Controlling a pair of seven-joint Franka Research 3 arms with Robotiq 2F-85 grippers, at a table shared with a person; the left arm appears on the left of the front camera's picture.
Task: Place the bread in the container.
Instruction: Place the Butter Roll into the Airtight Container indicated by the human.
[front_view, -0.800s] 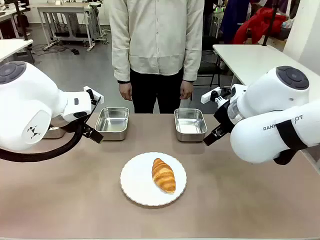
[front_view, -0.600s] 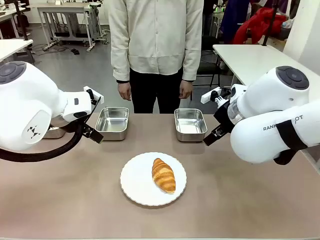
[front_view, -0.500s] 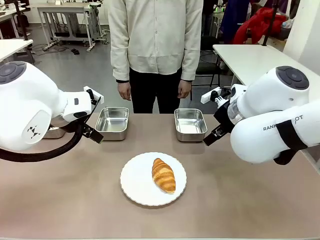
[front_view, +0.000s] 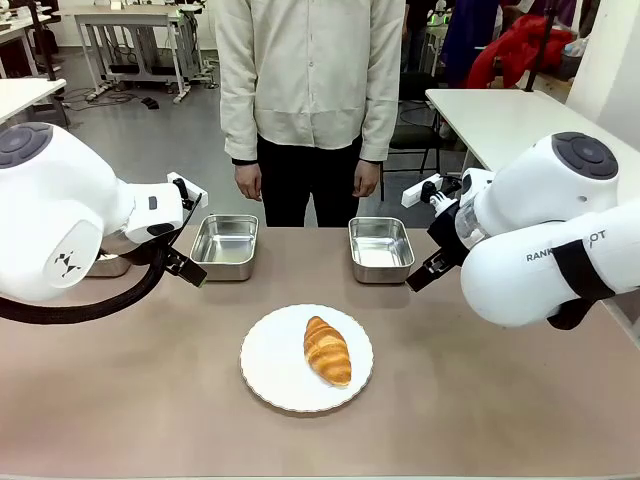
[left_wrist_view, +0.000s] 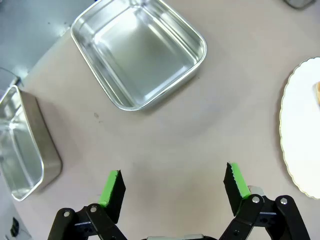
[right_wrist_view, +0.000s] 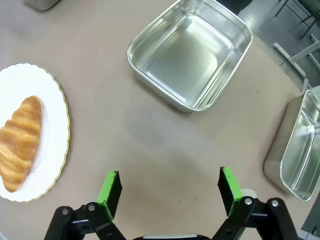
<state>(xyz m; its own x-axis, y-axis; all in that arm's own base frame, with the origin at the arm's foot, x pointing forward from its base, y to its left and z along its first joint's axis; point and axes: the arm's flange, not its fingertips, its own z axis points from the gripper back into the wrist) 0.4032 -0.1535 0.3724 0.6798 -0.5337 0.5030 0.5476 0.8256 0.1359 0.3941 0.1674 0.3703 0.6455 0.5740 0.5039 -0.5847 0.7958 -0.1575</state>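
Your left tool (left_wrist_view: 172, 182) is hanging above bare desk (front_view: 150, 400) with its green pads spread wide, gripping nothing. At the far left, a pan (left_wrist_view: 17, 150) is sitting half hidden behind your left arm in the front view. The part you are seeing in the left wrist view is holding nothing. Next to it, the left pan (front_view: 225, 245) is lying empty near the far edge, its shiny floor bare.

In the middle, nearer to you, the white scalloped plate (front_view: 272, 368) is carrying the bread (front_view: 327, 350). The bread is lying on the right half of the plate, not touching any pan. Its long axis is running mostly away from you. The far tip is pointing toward the person and leaning slightly left, and the near tip is angling toward your right.

Past the plate, the right pan (front_view: 380, 246) is also lying empty near the far edge. Your right tool (right_wrist_view: 167, 187) is hovering over bare desk just short of that pan, pads spread wide and gripping nothing. In the right wrist view, another pan (right_wrist_view: 300, 150) is sitting beyond it, and the part in view is empty.
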